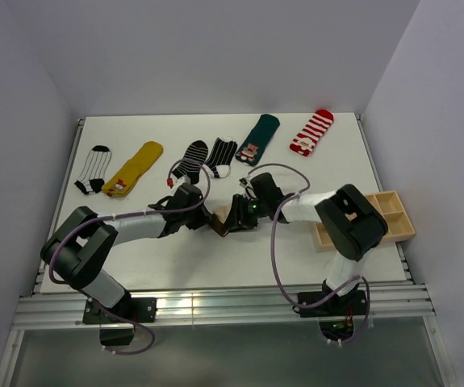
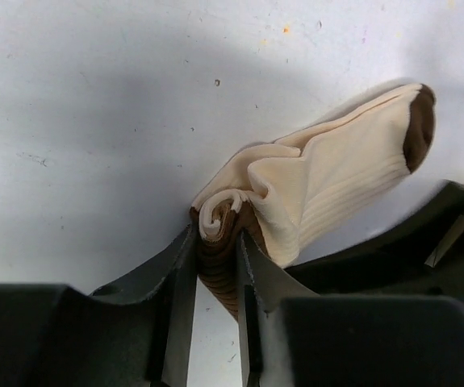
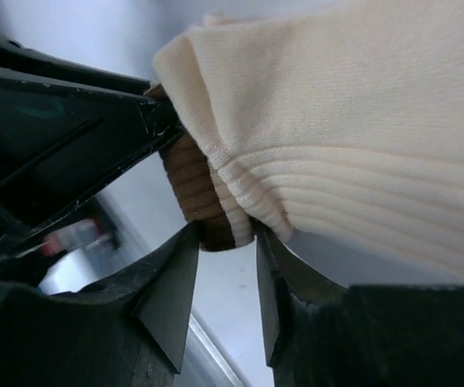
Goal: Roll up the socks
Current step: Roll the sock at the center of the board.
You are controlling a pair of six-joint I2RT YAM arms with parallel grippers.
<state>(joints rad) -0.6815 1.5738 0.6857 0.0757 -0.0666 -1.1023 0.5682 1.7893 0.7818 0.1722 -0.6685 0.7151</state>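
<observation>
A cream sock with brown bands (image 1: 223, 214) lies mid-table, partly rolled, between both grippers. In the left wrist view the sock (image 2: 336, 169) has a rolled end, and my left gripper (image 2: 215, 242) is shut on that roll. My right gripper (image 3: 225, 238) is around the brown and cream end of the same sock (image 3: 336, 121). In the top view the left gripper (image 1: 211, 222) and right gripper (image 1: 236, 219) almost touch. Several other socks lie flat along the back: striped black-and-white (image 1: 94, 169), yellow (image 1: 135, 167), black with thin white lines (image 1: 191, 160), black (image 1: 222, 155), green (image 1: 257, 137), red-and-white (image 1: 312, 131).
A wooden compartment tray (image 1: 390, 211) sits at the table's right edge, partly under the right arm. The right gripper's dark body (image 2: 425, 234) shows beside the sock in the left wrist view. Grey walls stand close on the left, back and right.
</observation>
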